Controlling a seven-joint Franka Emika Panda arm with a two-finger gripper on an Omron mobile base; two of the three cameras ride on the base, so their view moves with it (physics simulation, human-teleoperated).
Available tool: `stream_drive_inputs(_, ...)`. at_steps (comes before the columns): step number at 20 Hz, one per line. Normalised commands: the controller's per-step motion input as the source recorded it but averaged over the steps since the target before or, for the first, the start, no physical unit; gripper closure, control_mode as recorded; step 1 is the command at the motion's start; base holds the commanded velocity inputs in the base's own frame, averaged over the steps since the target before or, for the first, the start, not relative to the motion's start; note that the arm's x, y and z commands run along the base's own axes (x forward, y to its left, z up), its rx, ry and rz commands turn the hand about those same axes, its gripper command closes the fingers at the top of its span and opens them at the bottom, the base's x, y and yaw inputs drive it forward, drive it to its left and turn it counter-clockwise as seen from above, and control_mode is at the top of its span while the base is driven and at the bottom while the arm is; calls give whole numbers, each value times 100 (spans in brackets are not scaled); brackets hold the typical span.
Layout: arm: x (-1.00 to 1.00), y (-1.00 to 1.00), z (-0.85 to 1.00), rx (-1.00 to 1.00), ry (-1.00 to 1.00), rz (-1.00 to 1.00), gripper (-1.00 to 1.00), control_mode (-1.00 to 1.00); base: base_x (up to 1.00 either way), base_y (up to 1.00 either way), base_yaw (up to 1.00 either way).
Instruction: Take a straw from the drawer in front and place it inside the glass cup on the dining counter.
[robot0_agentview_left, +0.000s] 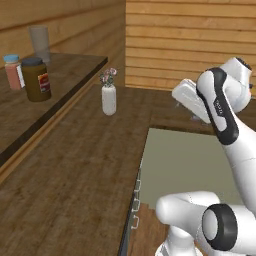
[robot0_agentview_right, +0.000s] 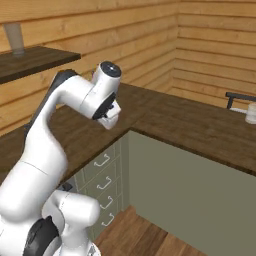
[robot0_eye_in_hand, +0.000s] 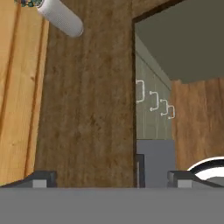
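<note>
My gripper (robot0_eye_in_hand: 113, 177) is open, its two fingertips far apart with nothing between them. It hangs above the edge of a dark wood counter (robot0_eye_in_hand: 87, 109). Just beyond that edge is a stack of sage-green drawer fronts (robot0_eye_in_hand: 151, 113) with small silver handles (robot0_eye_in_hand: 153, 99), all pushed in. The same drawer fronts (robot0_agentview_right: 102, 175) stand below the hand (robot0_agentview_right: 111, 114) in the right base view. The straw is hidden. A small whitish object (robot0_agentview_right: 251, 114) sits on the counter at the far right edge, too small to tell what it is.
A white vase with flowers (robot0_agentview_left: 109, 97) stands on the counter to the left of the hand. A raised shelf (robot0_agentview_left: 60, 85) holds a brown jar (robot0_agentview_left: 36, 79), a small red-and-white jar (robot0_agentview_left: 14, 71) and a tall grey glass (robot0_agentview_left: 40, 42). Wood-plank walls close off the back.
</note>
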Motion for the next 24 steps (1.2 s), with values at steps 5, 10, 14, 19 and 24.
stream_drive_inputs(5,31,-66,-37,43,1,-7,-100,-100,0,0,0)
stream_drive_inputs(10,40,-50,-63,37,3,-5,-100,-100,0,0,0)
stream_drive_inputs(14,42,-37,-73,34,5,-3,-100,-100,0,0,0)
stream_drive_inputs(19,28,-9,-80,29,0,-3,-100,-100,0,0,0)
stream_drive_inputs(24,36,1,-88,20,0,-1,-100,-100,0,0,0)
